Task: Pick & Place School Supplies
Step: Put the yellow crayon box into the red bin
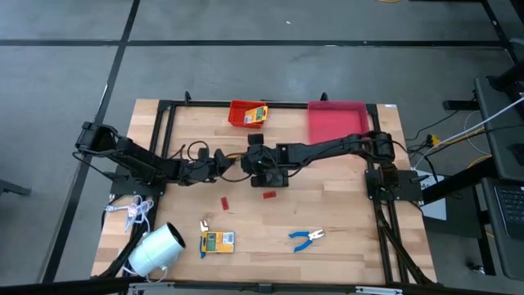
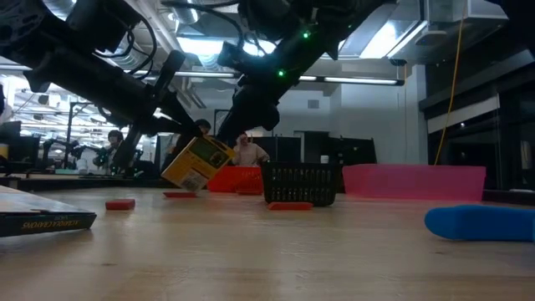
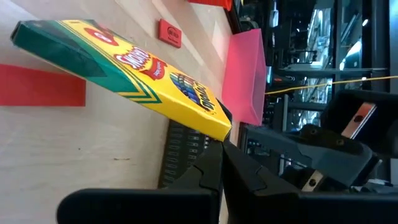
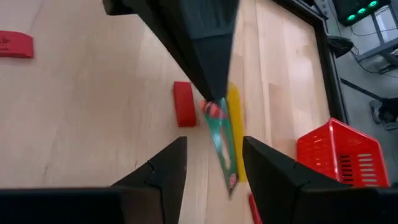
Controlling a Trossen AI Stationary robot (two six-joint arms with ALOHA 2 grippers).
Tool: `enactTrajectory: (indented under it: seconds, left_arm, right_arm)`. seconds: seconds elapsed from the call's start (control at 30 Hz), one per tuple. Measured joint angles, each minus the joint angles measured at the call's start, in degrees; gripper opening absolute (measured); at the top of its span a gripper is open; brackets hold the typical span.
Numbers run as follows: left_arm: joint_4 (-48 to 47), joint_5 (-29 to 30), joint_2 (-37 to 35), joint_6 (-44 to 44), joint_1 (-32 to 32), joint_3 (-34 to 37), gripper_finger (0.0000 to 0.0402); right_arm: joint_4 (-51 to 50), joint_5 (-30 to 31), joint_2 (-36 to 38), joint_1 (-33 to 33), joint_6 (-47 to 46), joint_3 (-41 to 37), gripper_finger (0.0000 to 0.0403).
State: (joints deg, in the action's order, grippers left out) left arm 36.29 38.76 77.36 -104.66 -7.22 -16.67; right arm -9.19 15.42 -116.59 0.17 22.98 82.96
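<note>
My left gripper [image 3: 221,142] is shut on a yellow-and-green printed box [image 3: 124,65] held over the table's middle [image 2: 196,163]. My right gripper [image 4: 214,180] is open and faces that box [image 4: 222,146] from close by, with a finger on either side of it but not touching. A second box [image 1: 257,114] sits in the red basket, and a third [image 1: 218,242] lies flat near the table's near edge. At least three flat red pieces [image 1: 226,202] [image 1: 268,195] lie on the wood. Two blue-handled tools lie near the near edge. My left gripper pinches the box by one end corner [image 3: 219,127] between its two fingers, coming mostly from the side. The box hangs tilted below the fingers with its long side slanting down. Whether its lower corner [image 2: 171,180] touches the table, I cannot tell.
A black mesh basket [image 2: 301,184] stands on the table right beside both grippers. The red basket [image 1: 242,115] and a pink bin [image 1: 337,121] sit at the far edge. A big white roll [image 1: 155,250] and a white cord bundle [image 1: 135,213] lie at the near left.
</note>
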Motion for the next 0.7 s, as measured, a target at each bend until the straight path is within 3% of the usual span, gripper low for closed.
enactTrajectory:
  seconds: [0.43,0.7]
  left_arm:
    - [1.7,-1.3,0.0,1.5,0.7,0.0,0.0002]
    - [2.1,-1.2,0.0,1.7,0.7,0.0,0.0002]
  right_arm:
    - [1.7,1.6,-0.1,-0.9,0.0,0.0,0.0151]
    - [1.9,1.0,-0.1,-1.5,0.0,0.0,0.0120]
